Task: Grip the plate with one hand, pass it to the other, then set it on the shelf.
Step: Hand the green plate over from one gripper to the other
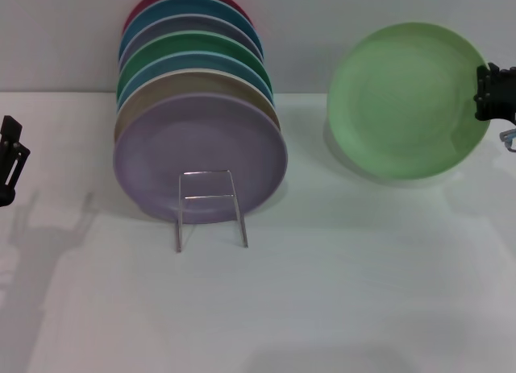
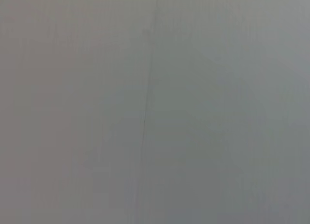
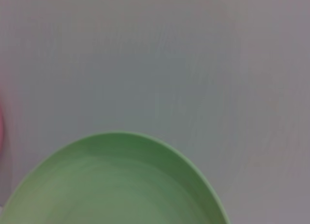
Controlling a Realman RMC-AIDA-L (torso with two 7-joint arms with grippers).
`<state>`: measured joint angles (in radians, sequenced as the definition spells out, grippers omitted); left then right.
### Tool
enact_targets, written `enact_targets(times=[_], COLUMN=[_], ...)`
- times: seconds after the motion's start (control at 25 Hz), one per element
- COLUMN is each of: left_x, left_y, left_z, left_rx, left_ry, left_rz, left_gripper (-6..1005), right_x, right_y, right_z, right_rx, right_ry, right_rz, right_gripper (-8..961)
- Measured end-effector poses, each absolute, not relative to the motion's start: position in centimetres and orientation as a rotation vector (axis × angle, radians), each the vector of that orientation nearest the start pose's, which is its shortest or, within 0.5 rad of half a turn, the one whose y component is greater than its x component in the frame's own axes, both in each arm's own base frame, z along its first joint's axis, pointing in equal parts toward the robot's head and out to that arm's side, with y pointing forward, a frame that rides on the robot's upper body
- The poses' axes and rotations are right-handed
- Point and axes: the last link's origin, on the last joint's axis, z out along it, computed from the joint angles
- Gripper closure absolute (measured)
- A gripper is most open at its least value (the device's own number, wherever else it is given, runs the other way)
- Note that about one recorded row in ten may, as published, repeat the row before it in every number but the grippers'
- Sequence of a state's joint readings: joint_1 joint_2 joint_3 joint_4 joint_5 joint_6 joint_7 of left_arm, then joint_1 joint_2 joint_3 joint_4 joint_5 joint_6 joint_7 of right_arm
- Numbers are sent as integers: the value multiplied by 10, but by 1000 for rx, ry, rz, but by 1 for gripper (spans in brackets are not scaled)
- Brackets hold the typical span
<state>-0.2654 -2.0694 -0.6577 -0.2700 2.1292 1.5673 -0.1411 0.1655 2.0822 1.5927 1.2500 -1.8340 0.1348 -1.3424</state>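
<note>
Pastel-green plate [image 1: 403, 99]: raised and tilted above the white surface [image 1: 339, 292], right of the wire shelf [image 1: 210, 208], its rim clamped in the right tool [image 1: 488, 91]. Shelf: holds a row of coloured plates, lavender plate [image 1: 197, 151] foremost, before a pale wall [image 1: 64, 35]. Left tool [image 1: 10, 159]: at the surface's far left, fingers open.

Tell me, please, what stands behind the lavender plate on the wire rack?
Behind the lavender plate on the shelf stand more plates, only upper rims showing: beige, blue, dark green, lilac, blue, red. Their lower parts and the rack's back are covered.

pastel-green plate [image 1: 399, 99], lavender front plate [image 1: 200, 151], silver wire shelf [image 1: 210, 204], black right gripper [image 1: 492, 91], white table [image 1: 322, 292].
</note>
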Motion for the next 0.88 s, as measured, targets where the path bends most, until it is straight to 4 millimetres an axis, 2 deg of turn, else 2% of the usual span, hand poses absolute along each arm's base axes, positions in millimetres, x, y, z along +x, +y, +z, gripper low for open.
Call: enact_targets(times=[0.36, 0.52, 0.88], left_x=[-313, -313, -312], left_y=[267, 267, 266], left_z=[7, 7, 9], left_rx=[-1428, -1427, -1422], left_ry=[-379, -379, -369], left_rz=[-976, -979, -985], left_gripper=[206, 207, 211], right_x=[244, 232, 226], right_y=[382, 380, 372], right_z=[45, 38, 24], right_rx=[-1732, -1713, -1638], right_ry=[398, 278, 123], right_rz=[228, 181, 110], right_gripper=[934, 934, 933])
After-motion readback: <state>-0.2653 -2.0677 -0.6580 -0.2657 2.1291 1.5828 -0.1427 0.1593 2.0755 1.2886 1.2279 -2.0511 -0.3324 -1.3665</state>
